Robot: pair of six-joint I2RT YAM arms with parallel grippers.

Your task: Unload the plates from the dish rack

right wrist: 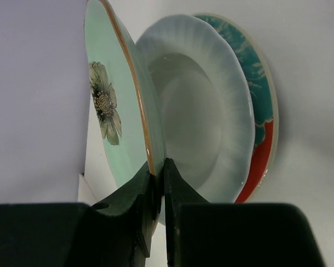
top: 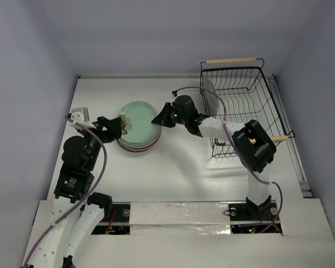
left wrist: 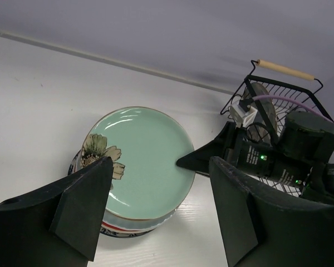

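The right gripper (top: 158,119) pinches the near rim of a mint-green plate (top: 138,121) over the pile (top: 138,146) of plates on the white table (top: 178,173). It sits well to the left of the black wire dish rack (top: 233,68). In the right wrist view a gap shows between this plate and the white plate (right wrist: 206,128) under it, so it looks tilted at the held edge and not yet flat. Whether its far edge already rests on the pile cannot be told.

The left gripper (top: 121,127) stands with its fingers wide apart and holds nothing. It is just beside the flowered edge of the same plate.

Below the white plate lies a teal-and-red plate (right wrist: 260,105), and a blue-patterned rim peeks out at the very bottom in the left wrist view. That suggests four plates are out of the rack (counting the one being set down).

One plate (top: 210,96) stands upright at the left end of the rack. It appears dark in the left wrist view, though its pattern is too small to read. By this count the job is most of the way through. What remains is letting go of the mint-green plate and then fetching the last one.
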